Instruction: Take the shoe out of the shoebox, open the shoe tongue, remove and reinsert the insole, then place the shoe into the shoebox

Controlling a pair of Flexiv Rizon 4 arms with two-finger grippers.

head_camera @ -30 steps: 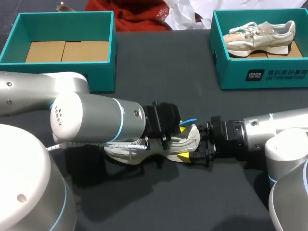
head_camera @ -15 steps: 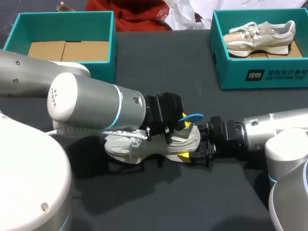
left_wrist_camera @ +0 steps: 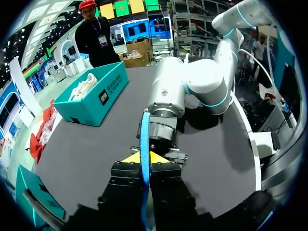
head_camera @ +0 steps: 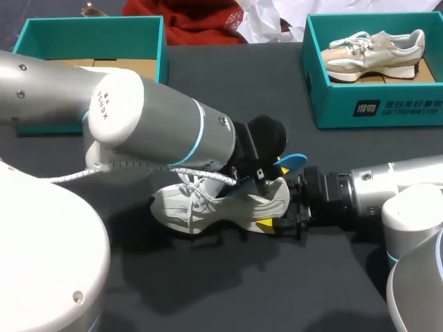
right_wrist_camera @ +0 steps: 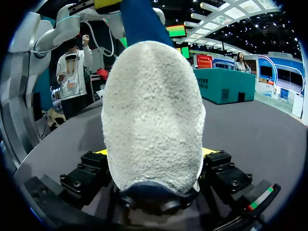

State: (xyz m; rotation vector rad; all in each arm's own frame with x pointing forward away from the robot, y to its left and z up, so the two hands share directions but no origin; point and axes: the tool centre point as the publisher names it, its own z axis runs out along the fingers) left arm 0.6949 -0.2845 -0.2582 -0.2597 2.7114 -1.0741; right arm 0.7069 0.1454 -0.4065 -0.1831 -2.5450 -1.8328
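Observation:
A white sneaker (head_camera: pixel 208 204) stands upright on the dark table, heel toward my right arm. My right gripper (head_camera: pixel 277 200) is shut on the heel, which fills the space between its fingers in the right wrist view (right_wrist_camera: pixel 154 120). My left gripper (head_camera: pixel 277 166) hangs just above the heel, shut on a blue insole (head_camera: pixel 294 160). The left wrist view shows the insole (left_wrist_camera: pixel 145 144) edge-on between the yellow tips, and the right wrist view shows the insole (right_wrist_camera: pixel 139 21) rising behind the heel. The teal shoebox (head_camera: pixel 381 107) at the back right holds a second sneaker (head_camera: pixel 374 50).
A second teal box (head_camera: pixel 163 76) stands at the back left with only cardboard inside. My bulky left arm (head_camera: pixel 145 128) crosses the table's middle and covers part of that box. Bare dark table lies between the two boxes and along the front edge.
My left gripper has risen and shifted right, drawing the blue insole up out of the sneaker. More of the sneaker's laces and toe now show. The right gripper has kept still.

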